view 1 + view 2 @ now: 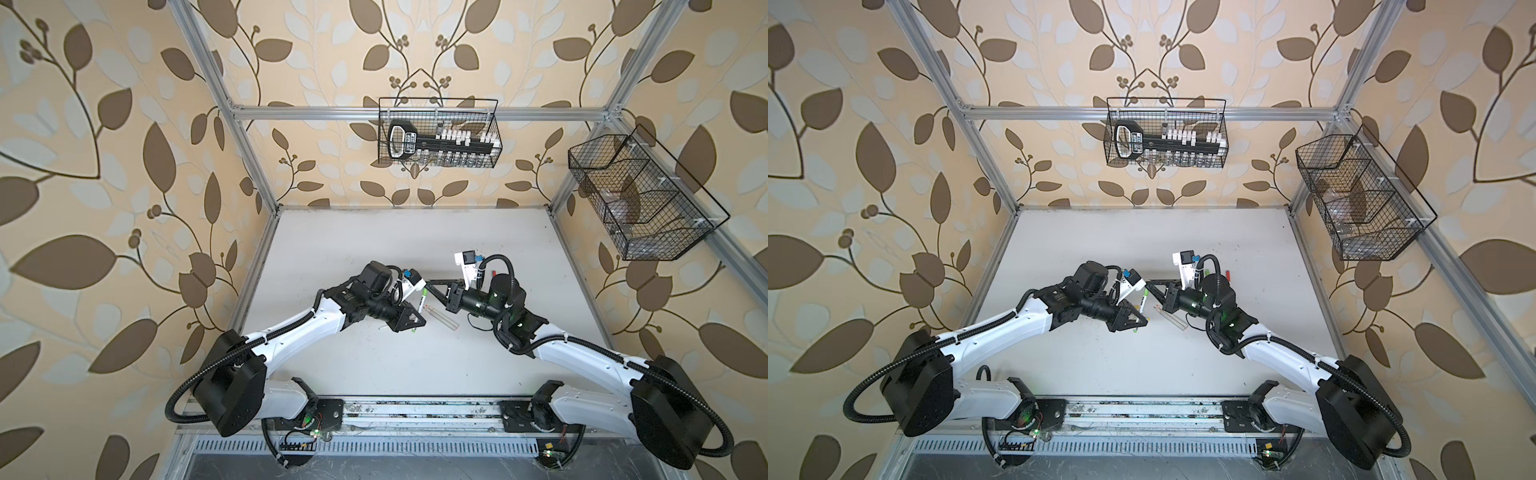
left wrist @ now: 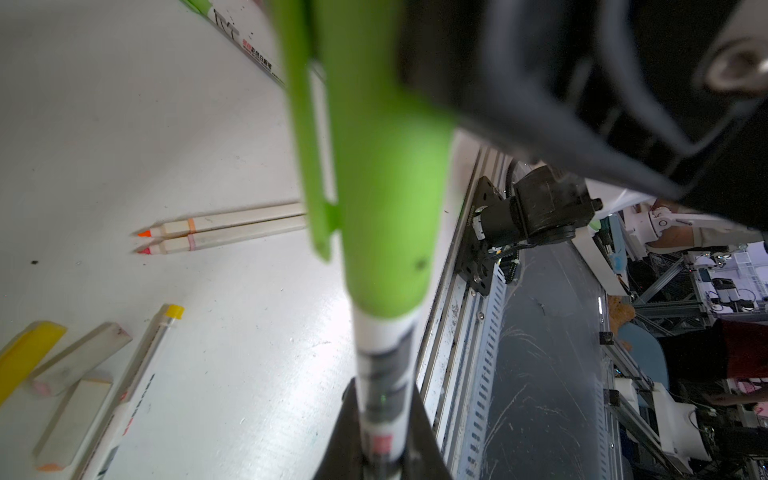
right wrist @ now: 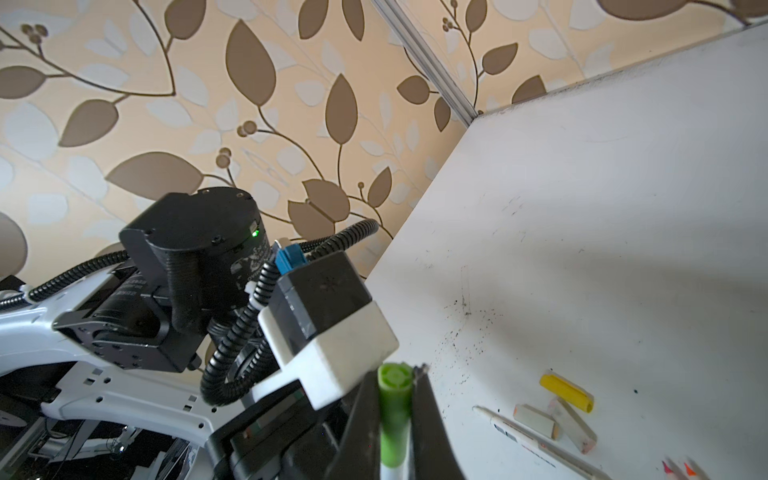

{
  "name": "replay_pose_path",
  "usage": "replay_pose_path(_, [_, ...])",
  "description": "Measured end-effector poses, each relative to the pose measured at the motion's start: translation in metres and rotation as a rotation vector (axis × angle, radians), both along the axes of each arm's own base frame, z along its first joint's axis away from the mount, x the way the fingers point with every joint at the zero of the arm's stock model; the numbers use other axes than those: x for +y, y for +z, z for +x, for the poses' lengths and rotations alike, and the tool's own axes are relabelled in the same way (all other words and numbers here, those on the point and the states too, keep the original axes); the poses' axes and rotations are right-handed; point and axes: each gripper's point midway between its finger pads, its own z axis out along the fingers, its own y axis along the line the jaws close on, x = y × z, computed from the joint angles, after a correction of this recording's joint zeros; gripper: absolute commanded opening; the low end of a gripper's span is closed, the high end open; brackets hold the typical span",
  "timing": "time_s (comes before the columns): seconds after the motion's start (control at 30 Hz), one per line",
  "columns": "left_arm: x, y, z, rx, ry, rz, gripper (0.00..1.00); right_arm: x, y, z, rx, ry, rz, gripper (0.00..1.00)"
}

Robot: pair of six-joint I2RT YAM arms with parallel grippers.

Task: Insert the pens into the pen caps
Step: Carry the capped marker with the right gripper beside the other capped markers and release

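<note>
Green cap seems seated: your left pincer clamps its pen, right pincer clamps the cap; yellow cap waits.

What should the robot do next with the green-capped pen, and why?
Probably let go with the left fingers and carry the white pen off by its green cap with the right: right fingers pinch the cap, left fingers grip the barrel, both lined up. Whether it is fully on is unclear.
</note>
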Motion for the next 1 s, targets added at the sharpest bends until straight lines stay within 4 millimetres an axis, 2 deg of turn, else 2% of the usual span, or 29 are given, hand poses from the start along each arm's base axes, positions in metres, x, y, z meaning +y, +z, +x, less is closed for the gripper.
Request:
replay_pose_path(0.03, [-0.001,0.004,0.002,-0.008,-0.001,-0.011,0.07,-0.001,0.004,0.002,-0.004,0.000,0.004,0.00])
replay_pose_path(0.1, [-0.005,0.013,0.007,-0.037,0.001,-0.041,0.43,-0.004,0.015,0.008,-0.011,0.007,0.011,0.00])
replay_pose_path(0.13, [-0.007,0.020,0.011,-0.067,0.002,-0.067,0.53,-0.006,0.015,0.010,0.000,0.012,0.002,0.00])
replay_pose_path(0.2, [-0.010,0.042,0.020,-0.139,0.013,-0.127,0.68,-0.010,-0.001,0.016,0.061,0.022,-0.039,0.00])
replay_pose_path(0.23, [-0.009,0.051,0.021,-0.160,0.023,-0.146,0.80,-0.014,-0.009,0.022,0.090,0.016,-0.059,0.00])
replay_pose_path(0.27, [-0.006,0.061,0.021,-0.193,0.032,-0.168,0.98,-0.020,-0.017,0.031,0.120,0.001,-0.080,0.00])
replay_pose_path(0.37, [0.008,0.075,0.009,-0.246,0.065,-0.202,0.99,-0.042,-0.039,0.060,0.191,-0.049,-0.145,0.00])
replay_pose_path(0.5, [0.029,0.072,-0.008,-0.266,0.116,-0.198,0.99,-0.062,-0.063,0.100,0.247,-0.070,-0.263,0.00])
replay_pose_path(0.63, [0.044,0.070,-0.013,-0.271,0.181,-0.172,0.99,-0.075,-0.098,0.145,0.306,-0.065,-0.417,0.00])
replay_pose_path(0.73, [0.049,0.073,-0.013,-0.283,0.211,-0.163,0.99,-0.091,-0.130,0.168,0.378,-0.071,-0.494,0.00])
replay_pose_path(0.83, [0.052,0.067,-0.011,-0.272,0.229,-0.137,0.99,-0.115,-0.156,0.186,0.451,-0.098,-0.560,0.00])
replay_pose_path(1.0, [0.053,0.058,-0.011,-0.246,0.235,-0.109,0.99,-0.147,-0.174,0.217,0.502,-0.140,-0.676,0.00])
